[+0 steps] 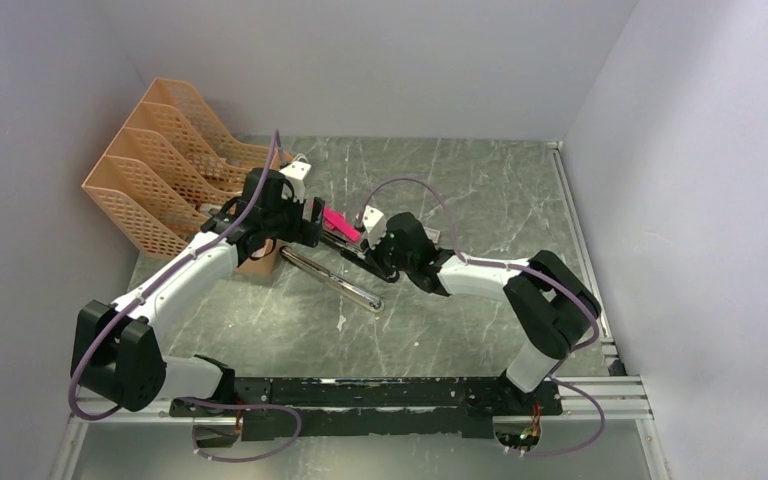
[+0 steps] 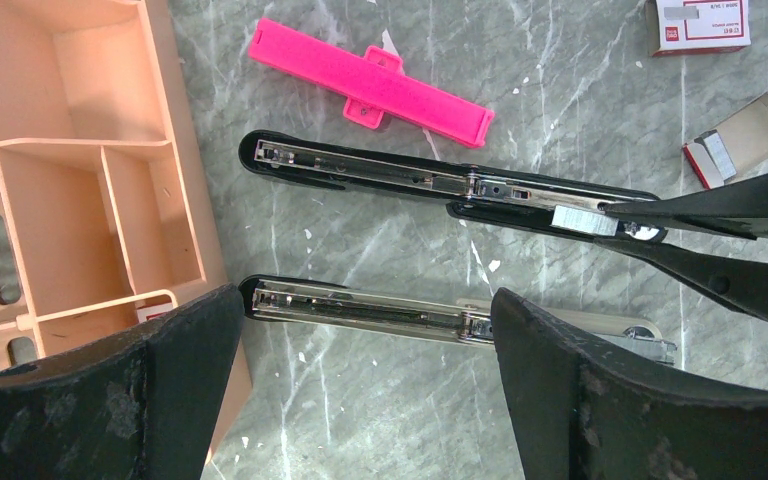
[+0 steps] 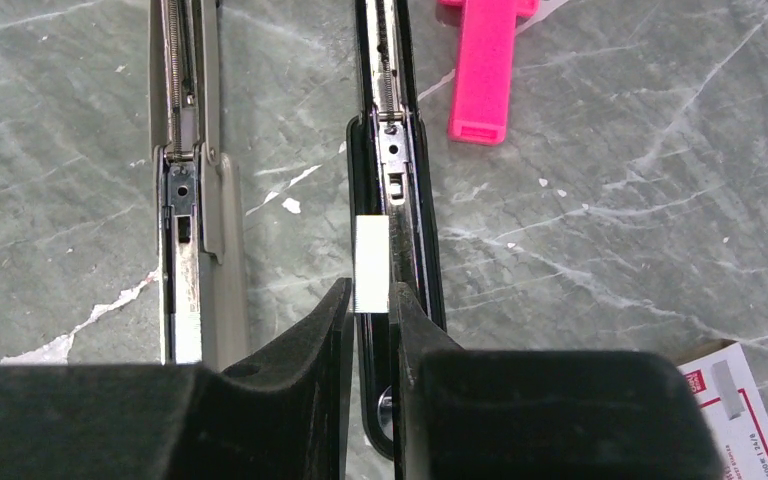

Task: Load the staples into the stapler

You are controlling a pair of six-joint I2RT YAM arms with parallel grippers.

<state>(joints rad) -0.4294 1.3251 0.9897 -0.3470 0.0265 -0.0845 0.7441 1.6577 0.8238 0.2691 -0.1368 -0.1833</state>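
Right gripper [image 3: 370,300] jaws narrow, pinching staples [image 3: 371,263] strip just over black stapler [image 3: 392,120] rail, which runs toward 12 o'clock. Left gripper [image 2: 367,300] jaws wide, empty, above grey stapler [image 2: 390,316]; pink piece [image 2: 370,85] at 12 o'clock.

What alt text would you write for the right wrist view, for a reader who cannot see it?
The right gripper pinches a short white strip of staples over the rail of the open black stapler. A second open stapler lies parallel on its left; a pink plastic piece is at top right, a red-printed white box at bottom right.
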